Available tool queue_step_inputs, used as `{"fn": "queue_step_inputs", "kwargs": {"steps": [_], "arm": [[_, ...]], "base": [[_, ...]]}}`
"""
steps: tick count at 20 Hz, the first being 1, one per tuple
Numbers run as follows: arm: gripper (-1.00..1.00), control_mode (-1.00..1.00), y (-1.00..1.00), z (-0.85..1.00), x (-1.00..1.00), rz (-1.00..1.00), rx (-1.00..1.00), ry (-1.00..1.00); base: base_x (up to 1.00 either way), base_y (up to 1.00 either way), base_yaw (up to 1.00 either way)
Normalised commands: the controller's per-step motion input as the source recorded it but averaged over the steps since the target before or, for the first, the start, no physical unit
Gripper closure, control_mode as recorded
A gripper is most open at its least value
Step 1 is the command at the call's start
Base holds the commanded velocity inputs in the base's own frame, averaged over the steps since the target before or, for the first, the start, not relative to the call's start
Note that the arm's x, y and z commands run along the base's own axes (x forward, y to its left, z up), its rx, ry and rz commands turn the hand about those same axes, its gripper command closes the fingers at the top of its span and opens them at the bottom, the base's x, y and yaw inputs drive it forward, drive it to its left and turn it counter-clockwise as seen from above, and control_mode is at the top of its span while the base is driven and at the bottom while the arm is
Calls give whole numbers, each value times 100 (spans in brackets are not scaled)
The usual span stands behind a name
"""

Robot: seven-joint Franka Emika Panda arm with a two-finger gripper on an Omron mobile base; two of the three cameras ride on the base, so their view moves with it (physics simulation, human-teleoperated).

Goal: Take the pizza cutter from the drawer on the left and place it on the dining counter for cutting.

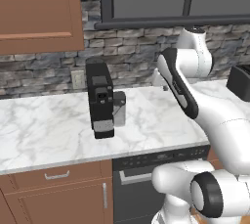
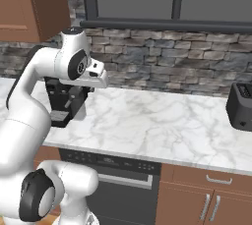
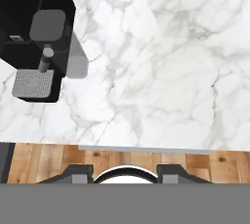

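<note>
A white robot arm stands before a marble worktop (image 1: 49, 130) that runs along a stone wall, with a black coffee machine (image 1: 100, 98) near the middle and a black toaster (image 2: 241, 106) far to the right. The gripper (image 3: 126, 174) hangs above the worktop, looking straight down on it; in the hand view its two dark fingertips (image 3: 78, 173) rise at the bottom edge with a gap between them and nothing in that gap, so the fingers seem to be parted and holding nothing. Whether they are fully spread cannot be told. The drawer (image 1: 56, 174), a shallow reddish-brown front with a small curved silver handle, sits closed just under the worktop edge at the lower left of the left base view, beside a black dishwasher front (image 1: 141, 189). The pizza cutter cannot be seen; it is presumably inside that closed drawer, so its long axis cannot be told. The drawer lies below and to the left of the fingers, so the coming move would likely have to carry the hand down and leftward to the handle
</note>
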Motion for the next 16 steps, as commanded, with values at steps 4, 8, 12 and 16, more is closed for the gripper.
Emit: {"fn": "queue_step_inputs", "kwargs": {"steps": [4,8,12,16], "arm": [[-100,-100,2,0,-5,0,0,0],[-100,-100,46,0,-54,0,0,0],[-100,-100,89,-1,-85,5,-5,0],[-100,-100,98,-5,-70,10,-9,0]], "base": [[0,0,0],[0,0,0],[0,0,0],[0,0,0]]}}
